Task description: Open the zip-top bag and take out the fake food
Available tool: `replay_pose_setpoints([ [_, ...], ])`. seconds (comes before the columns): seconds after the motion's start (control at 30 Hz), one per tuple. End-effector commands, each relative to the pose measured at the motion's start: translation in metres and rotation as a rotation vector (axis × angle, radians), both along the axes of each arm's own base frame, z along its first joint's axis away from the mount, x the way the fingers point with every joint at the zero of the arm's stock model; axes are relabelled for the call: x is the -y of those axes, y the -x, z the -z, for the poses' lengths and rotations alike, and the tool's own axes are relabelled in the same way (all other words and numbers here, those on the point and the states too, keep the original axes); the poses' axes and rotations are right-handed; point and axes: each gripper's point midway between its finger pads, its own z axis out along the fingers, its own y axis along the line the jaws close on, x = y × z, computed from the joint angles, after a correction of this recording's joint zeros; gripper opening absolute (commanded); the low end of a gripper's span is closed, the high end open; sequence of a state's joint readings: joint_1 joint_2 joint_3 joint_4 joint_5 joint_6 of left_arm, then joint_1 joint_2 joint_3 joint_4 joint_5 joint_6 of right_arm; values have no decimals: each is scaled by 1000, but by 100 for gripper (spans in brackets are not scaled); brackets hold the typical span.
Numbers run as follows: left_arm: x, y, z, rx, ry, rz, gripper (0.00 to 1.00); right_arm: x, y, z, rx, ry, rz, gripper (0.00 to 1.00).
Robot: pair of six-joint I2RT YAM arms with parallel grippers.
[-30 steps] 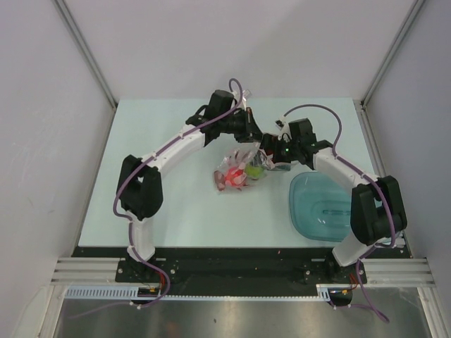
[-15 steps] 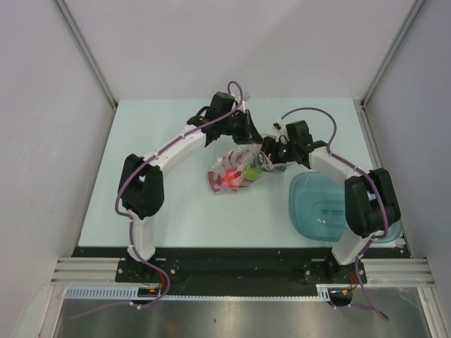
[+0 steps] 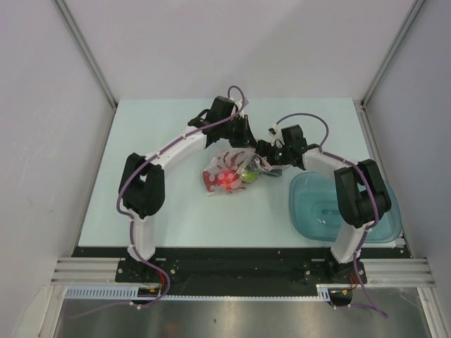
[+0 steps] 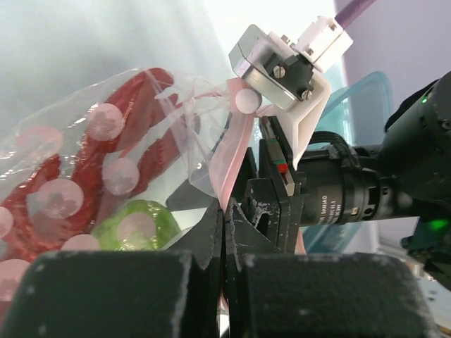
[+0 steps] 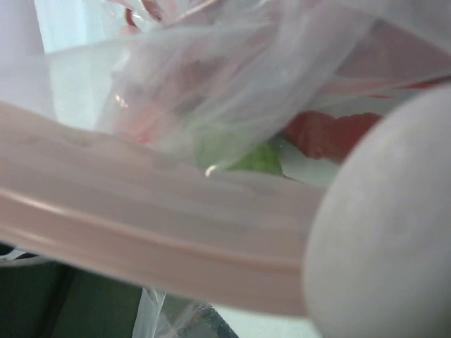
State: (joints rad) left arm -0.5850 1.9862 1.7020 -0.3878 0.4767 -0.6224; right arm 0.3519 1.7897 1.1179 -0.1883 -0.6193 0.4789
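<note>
Care was judged needed: the bag, food inside, was pinched mid-table at its zip strip by the left gripper, while the right gripper, its state untellable, wanted the opposite lip firmly seated before any pull.

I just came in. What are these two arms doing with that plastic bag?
Both arms are at the zip-top bag. The left gripper has its fingers shut on the bag's pinkish zip edge. The right gripper is at the same edge; whether it grips is unclear. The red lobster and the lime-green fruit are inside the bag. The teal tray sits apart, to the right.
</note>
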Motion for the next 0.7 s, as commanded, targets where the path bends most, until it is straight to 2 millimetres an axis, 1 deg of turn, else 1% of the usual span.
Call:
replay_pose_setpoints([
  [0.0, 41, 58, -31, -7, 101, 261, 0, -11, -15, 30, -10, 34, 68, 88],
  [0.17, 40, 56, -19, -11, 78, 261, 0, -18, -18, 39, -21, 1, 75, 93],
  [0.2, 40, 57, -17, -20, 76, 260, 0, -20, -25, 36, 7, -11, 74, 93],
  [0.23, 40, 57, -16, -24, 75, 258, 0, -22, -24, 38, 6, -15, 62, 93],
  [0.3, 39, 58, -17, -25, 79, 260, 0, -23, -26, 38, 14, -10, 52, 87],
  [0.33, 39, 58, -19, -21, 79, 257, 0, -23, -27, 36, 18, -7, 45, 84],
  [0.37, 38, 58, -16, -22, 76, 256, 0, -24, -29, 33, 36, -7, 40, 75],
  [0.4, 37, 59, -16, -20, 75, 255, 0, -20, -22, 36, 4, 22, 34, 70],
  [0.43, 36, 60, -17, -16, 72, 255, 0, -19, -23, 33, 11, 31, 34, 64],
  [0.47, 34, 60, -14, -18, 66, 253, 0, -17, -23, 26, 22, 37, 34, 51],
  [0.5, 33, 61, -13, -17, 61, 253, 0, -13, -20, 24, 19, 54, 29, 45],
  [0.53, 31, 62, -15, -9, 60, 251, 0, -11, -23, 18, 36, 69, 39, 42],
  [0.57, 29, 62, -12, -5, 46, 245, 0, -9, -24, 7, 56, 75, 45, 40],
  [0.6, 27, 61, -11, 1, 37, 239, 0, -4, -19, 6, 37, 94, 48, 36],
  [0.63, 23, 59, -8, 3, 23, 229, 0, -1, -18, 3, 46, 111, 49, 33],
  [0.67, 20, 58, -9, 24, 13, 228, 0, 2, -12, -1, 44, 123, 44, 33],
])
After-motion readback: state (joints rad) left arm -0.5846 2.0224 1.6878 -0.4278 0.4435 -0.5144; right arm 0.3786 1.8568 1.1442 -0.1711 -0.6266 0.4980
